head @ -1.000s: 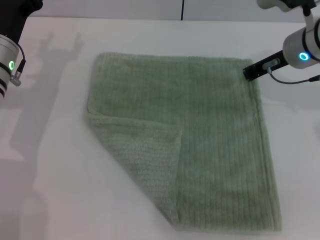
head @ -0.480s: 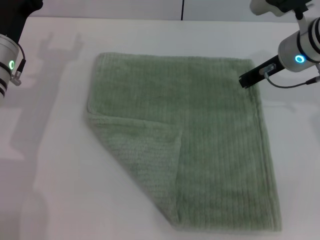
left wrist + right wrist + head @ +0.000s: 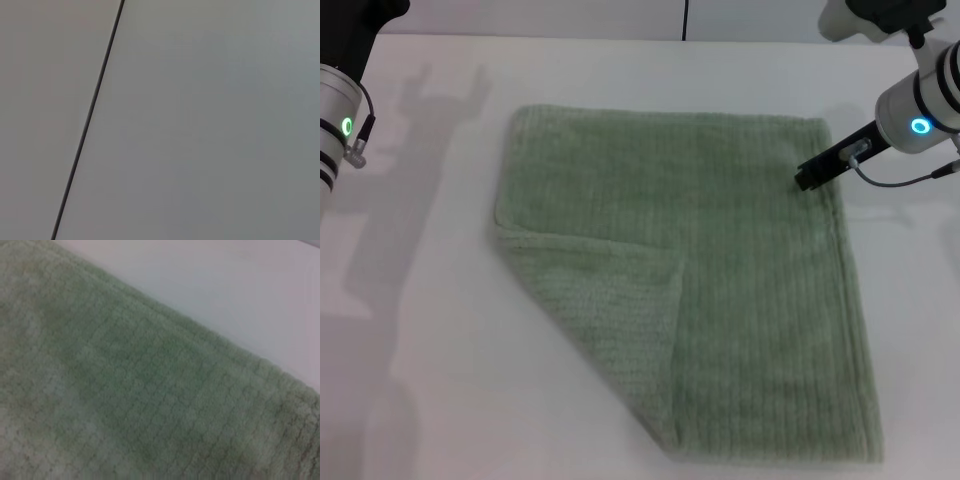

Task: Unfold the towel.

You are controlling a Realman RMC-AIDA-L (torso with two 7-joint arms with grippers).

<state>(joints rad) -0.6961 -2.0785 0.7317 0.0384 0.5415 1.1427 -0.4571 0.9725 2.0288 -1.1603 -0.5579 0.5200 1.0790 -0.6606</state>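
Mostly flat, head view: towel (image 3: 720,280) on white table (image 3: 430,330), near-left corner folded over. Right gripper (image 3: 812,176) at towel's far-right edge, open/shut can't tell. Left arm (image 3: 340,120) parked far left. R wrist: towel (image 3: 125,390) weave close-up, table beyond. L wrist: blank surface only.

Right hand (image 3: 807,178) low, reaching inward, fingers open/shut can't tell; left arm (image 3: 338,125) raised at side.

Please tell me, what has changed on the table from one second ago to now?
The right gripper has moved from the towel's far right corner a little nearer the robot and inward, over the right edge of the towel. Nothing was visibly gripped or released. The towel lies the same, its near left corner folded over, and the left arm stayed parked at the far left.
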